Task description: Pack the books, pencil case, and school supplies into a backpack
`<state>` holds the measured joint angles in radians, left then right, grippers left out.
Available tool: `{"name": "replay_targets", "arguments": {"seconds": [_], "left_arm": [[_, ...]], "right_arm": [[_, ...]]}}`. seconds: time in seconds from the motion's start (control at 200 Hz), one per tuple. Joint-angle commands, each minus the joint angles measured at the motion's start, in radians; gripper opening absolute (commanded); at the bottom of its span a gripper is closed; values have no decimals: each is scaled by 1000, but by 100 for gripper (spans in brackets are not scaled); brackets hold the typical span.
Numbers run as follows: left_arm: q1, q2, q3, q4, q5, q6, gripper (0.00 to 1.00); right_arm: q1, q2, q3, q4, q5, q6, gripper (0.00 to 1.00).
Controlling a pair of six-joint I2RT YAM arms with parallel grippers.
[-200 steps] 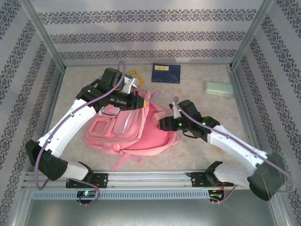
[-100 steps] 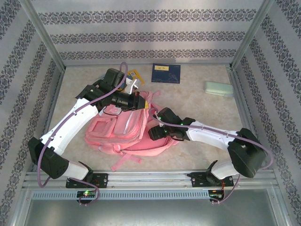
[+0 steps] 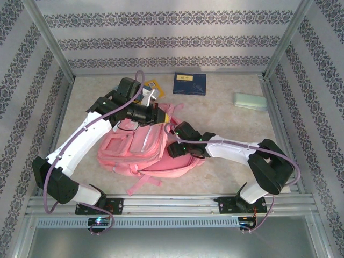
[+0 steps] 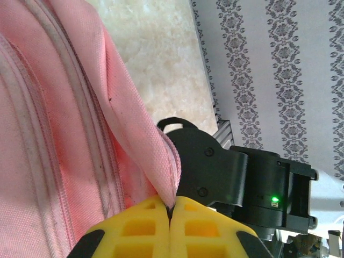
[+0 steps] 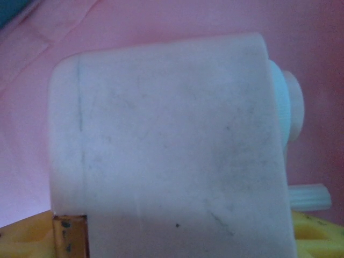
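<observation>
Two grippers are at the backpack now. A moment ago the right gripper hung over the bag's opening, with something pale at its tip. Since then the arm has folded in and pushed its tip through the open mouth, so pink lining is all round it. By my reckoning that puts one of the school supplies inside, or nearly so.

The white block sits right in front of the yellow fingers. It is smooth, scuffed plastic, boxy with rounded corners, and a round cap sticks out of one side. The jaws are still gripping it.

The left gripper has not budged. It is clenched on the rim of the opening, pinching a fold of woven pink cloth at its tips and holding the mouth up. The cloth is soft, with raised seams running along it.

Just beyond the left gripper lie the yellow book and the navy book, thin and flat. The mint pencil case, a soft rounded pouch, lies well away from the right gripper, not yet packed.
</observation>
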<state>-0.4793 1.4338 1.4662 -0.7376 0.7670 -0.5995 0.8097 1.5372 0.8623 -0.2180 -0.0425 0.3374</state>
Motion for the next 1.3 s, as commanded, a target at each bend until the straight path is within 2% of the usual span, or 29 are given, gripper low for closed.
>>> {"name": "replay_targets", "arguments": {"seconds": [0.0, 0.13, 0.275, 0.45, 0.585, 0.645, 0.754, 0.839, 0.994, 1.104, 1.294], "left_arm": [[51, -26, 94, -3, 50, 23, 0], [87, -22, 193, -98, 66, 74, 0], [95, 40, 351, -247, 74, 156, 0], [94, 104, 503, -286, 98, 171, 0], [94, 132, 540, -243, 143, 138, 0], [93, 132, 541, -206, 160, 120, 0], [94, 139, 571, -203, 164, 127, 0], [93, 139, 583, -223, 156, 146, 0], [94, 127, 564, -241, 135, 174, 0], [95, 123, 562, -263, 109, 190, 0], [100, 114, 529, -319, -4, 186, 0]], "right_arm": [[9, -106, 20, 56, -52, -10, 60], [9, -139, 13, 145, -178, 30, 60], [12, -73, 45, 247, -291, 48, 55], [42, 65, 179, 256, -333, 44, 54], [68, 168, 305, 203, -298, 47, 54], [82, 225, 376, 137, -259, 36, 60], [94, 297, 470, 11, -172, 23, 80], [94, 265, 446, 44, -158, 21, 87], [91, 201, 411, 76, -165, 3, 92], [81, 150, 381, 101, -173, 7, 92], [25, -12, 279, 146, -169, 49, 87]]}}
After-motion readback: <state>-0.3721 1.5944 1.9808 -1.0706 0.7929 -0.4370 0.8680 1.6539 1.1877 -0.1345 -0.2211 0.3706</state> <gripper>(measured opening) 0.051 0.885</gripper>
